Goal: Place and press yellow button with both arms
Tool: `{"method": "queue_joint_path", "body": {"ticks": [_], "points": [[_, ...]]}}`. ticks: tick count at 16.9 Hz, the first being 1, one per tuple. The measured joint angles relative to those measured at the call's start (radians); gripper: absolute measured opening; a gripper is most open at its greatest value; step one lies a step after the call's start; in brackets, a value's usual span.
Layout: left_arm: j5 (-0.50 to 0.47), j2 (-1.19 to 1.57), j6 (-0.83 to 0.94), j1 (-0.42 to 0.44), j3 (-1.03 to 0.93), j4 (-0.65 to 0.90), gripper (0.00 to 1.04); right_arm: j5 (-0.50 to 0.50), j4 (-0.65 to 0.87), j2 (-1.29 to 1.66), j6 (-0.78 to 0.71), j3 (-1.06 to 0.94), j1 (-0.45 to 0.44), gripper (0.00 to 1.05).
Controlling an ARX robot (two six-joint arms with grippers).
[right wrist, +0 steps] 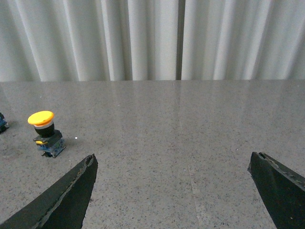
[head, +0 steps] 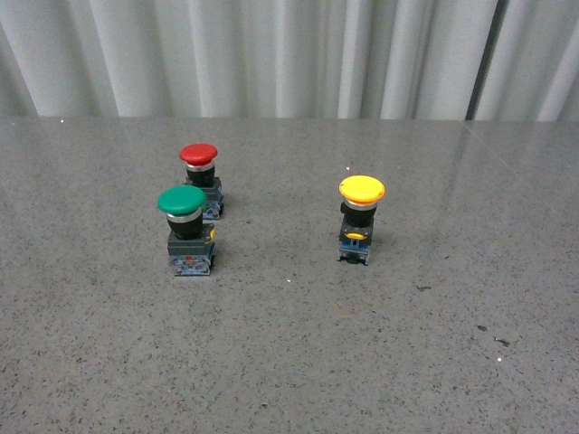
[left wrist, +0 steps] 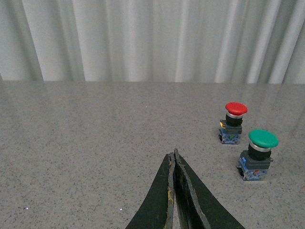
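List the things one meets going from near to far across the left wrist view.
left gripper → green button → red button

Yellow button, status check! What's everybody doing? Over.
Left pincer shut, empty. Right pincer open, empty. Yellow button upright, untouched. Green button, red button well aside, nothing blocking.

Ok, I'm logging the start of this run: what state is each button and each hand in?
yellow button: upright, standing alone, no hand on it.
green button: upright, untouched.
red button: upright, just behind the green one.
left hand: shut, empty.
right hand: wide open, empty.
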Motion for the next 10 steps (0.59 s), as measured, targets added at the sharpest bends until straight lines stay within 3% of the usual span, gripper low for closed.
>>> {"method": "queue_joint_path", "body": {"ticks": [10], "points": [[0.0, -0.174, 0.0, 0.0, -0.056, -0.094, 0.02, 0.0, 0.0, 0.0, 0.0, 0.0, 0.0, 0.98]]}}
